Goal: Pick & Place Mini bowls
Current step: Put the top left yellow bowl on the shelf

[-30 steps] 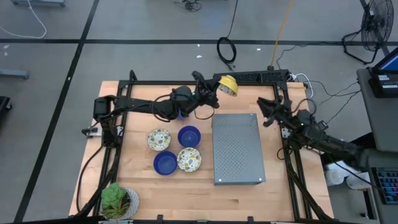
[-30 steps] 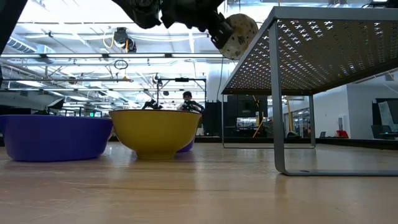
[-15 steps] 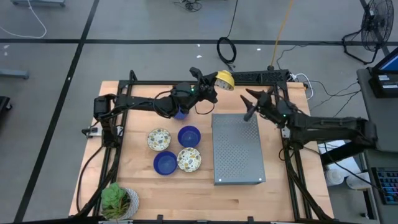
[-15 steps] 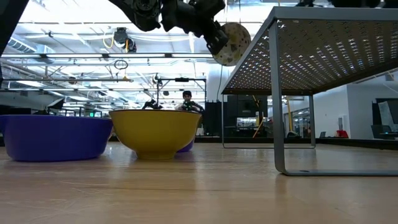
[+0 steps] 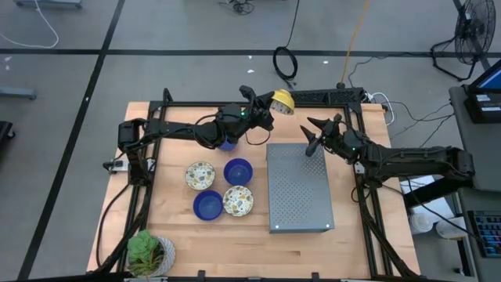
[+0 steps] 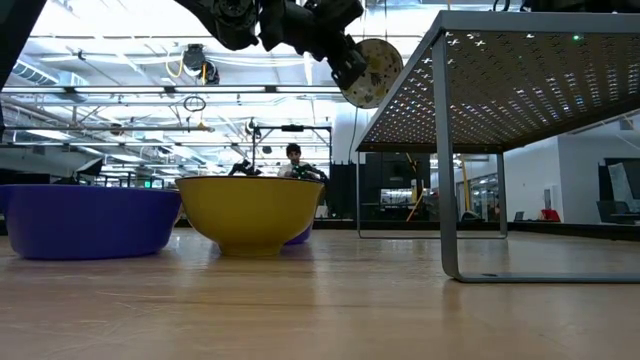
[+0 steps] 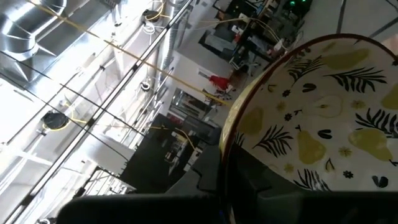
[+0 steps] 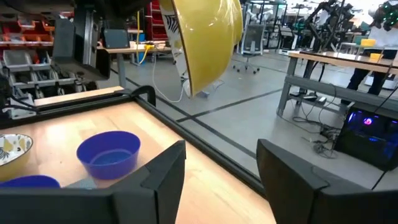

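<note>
My left gripper (image 5: 266, 110) is high over the table's far middle, shut on a mini bowl (image 5: 282, 101) that is yellow outside with a cream leaf-and-pear pattern inside (image 7: 323, 124). My right gripper (image 5: 311, 135) hovers open over the far end of a grey perforated rack (image 5: 297, 188), right of that bowl, touching nothing. Its fingers show below the yellow bowl (image 8: 208, 37) in the right wrist view. Two patterned bowls (image 5: 200, 175) (image 5: 238, 200) and two blue bowls (image 5: 238, 170) (image 5: 207, 205) rest on their bases on the table. A further blue bowl (image 5: 227, 144) shows under the left arm. My left gripper holds the bowl by its rim (image 7: 227, 149), which runs down between the two dark fingers; the gripper hides the contact itself. The fingers come about level from the table's left. The bowl is lifted well clear, tipped on its side, its patterned inside (image 6: 372, 70) facing the near edge.
The rack stands on thin legs (image 6: 448, 160) over the table's right half. A white pot with a green plant (image 5: 149, 252) stands at the near left corner. A black frame (image 5: 235, 106) borders the table's far edge and both sides. There is bare wood near the front edge.
My right gripper has swung from the table's right side toward the far middle, over the rack's far end, and rolled. The held bowl has shifted slightly toward the left and turned its inside more toward the near edge.
</note>
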